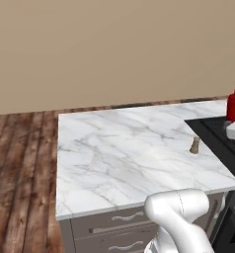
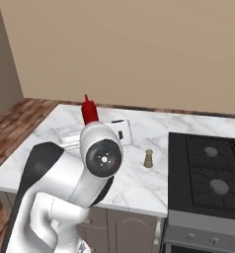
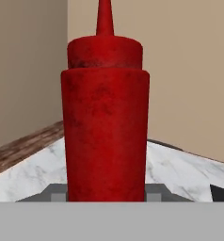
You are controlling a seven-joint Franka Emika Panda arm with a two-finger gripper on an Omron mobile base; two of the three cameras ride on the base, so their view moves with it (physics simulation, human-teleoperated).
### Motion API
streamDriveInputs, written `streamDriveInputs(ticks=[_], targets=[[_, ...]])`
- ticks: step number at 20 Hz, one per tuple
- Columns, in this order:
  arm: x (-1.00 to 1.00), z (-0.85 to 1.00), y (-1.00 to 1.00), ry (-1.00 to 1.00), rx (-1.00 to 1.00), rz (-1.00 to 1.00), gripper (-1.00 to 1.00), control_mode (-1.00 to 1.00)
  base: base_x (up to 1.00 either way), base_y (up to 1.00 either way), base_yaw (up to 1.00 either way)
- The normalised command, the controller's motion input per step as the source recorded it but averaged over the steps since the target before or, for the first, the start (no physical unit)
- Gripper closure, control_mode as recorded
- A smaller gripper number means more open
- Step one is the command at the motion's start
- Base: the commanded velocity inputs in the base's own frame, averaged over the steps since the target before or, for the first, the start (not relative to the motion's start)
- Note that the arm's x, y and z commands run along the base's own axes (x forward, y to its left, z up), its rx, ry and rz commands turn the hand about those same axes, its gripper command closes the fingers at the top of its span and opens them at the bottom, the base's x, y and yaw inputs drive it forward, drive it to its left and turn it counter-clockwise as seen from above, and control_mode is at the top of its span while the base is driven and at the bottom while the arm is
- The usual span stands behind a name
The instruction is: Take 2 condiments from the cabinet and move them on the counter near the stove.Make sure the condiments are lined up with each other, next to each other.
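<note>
Red squeeze bottle [image 3: 104,117] held upright close before the hand, nearer than the tan shaker [image 2: 148,158] and above the marble desk [image 1: 114,158], shaker just left of the stove [image 2: 208,173], bottle in the hand's grip.

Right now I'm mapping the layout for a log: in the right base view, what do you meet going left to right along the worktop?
Red squeeze bottle → tan shaker → black cooktop, the bottle held above the white marble counter.
</note>
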Motion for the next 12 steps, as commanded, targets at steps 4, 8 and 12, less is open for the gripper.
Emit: streamDriveInputs(ticks=[4, 8, 12], targets=[[0.24, -0.26, -0.75, -0.04, 0.14, 0.08, 1.00, -1.00, 0.00, 0.00, 0.00], [0.28, -0.42, -0.49, -0.03, 0.21, 0.13, 1.00, -1.00, 0.00, 0.00, 0.00], [0.42, -0.50, -0.37, -0.04, 0.16, 0.16, 1.00, -1.00, 0.00, 0.00, 0.00]])
